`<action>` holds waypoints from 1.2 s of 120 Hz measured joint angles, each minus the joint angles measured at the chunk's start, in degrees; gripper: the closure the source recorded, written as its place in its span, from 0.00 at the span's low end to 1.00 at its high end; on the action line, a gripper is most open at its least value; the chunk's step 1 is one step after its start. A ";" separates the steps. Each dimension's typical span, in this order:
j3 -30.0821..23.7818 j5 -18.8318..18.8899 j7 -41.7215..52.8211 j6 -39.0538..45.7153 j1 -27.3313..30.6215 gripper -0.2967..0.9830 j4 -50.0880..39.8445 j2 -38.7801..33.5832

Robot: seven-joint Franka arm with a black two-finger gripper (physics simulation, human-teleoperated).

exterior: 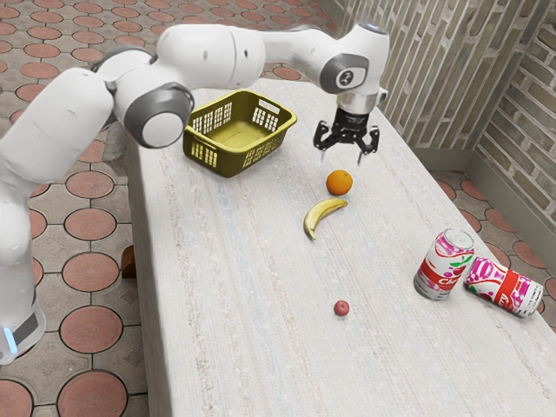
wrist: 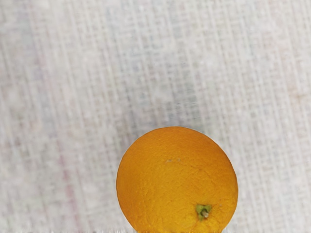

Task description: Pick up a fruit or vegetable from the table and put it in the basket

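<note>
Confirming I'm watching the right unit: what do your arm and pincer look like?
My arm is white with smooth, rounded segments, dark grey joint rings and a pale-blue strip low down. The pincer is black, angular and two-fingered.

You have three pieces of fruit in front of you: one orange (exterior: 339,182), one banana (exterior: 320,214) and one small red fruit (exterior: 341,307). You also have two drink cans (exterior: 445,265), one upright and one lying down. Besides those, you can count one basket (exterior: 233,165) and one table (exterior: 243,339).
</note>
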 joint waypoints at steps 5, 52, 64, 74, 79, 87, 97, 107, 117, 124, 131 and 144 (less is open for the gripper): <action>-0.03 -0.03 -0.33 0.20 -0.14 0.23 0.00 0.45; -0.11 0.09 -2.51 1.28 -1.34 0.23 -0.12 4.07; 0.05 0.17 -2.75 1.52 -1.03 0.23 0.78 4.25; 0.09 0.20 -2.87 1.64 -0.93 0.23 1.41 4.26; 0.14 0.23 -2.92 1.69 -0.90 0.23 1.50 4.27; 0.24 0.27 -3.00 1.75 -0.74 0.23 1.55 4.31; 0.28 0.29 -3.09 1.80 -0.23 0.23 1.57 4.47; 0.25 0.30 -3.16 1.92 -0.08 0.23 1.64 4.83; 0.14 0.31 -3.23 2.09 -0.06 0.23 1.72 5.16; 0.11 0.31 -3.27 2.42 -0.08 0.23 1.74 5.63; 0.15 0.31 -3.31 2.70 -0.06 0.23 1.98 6.08; 0.20 0.32 -3.31 3.16 0.02 0.23 2.75 7.23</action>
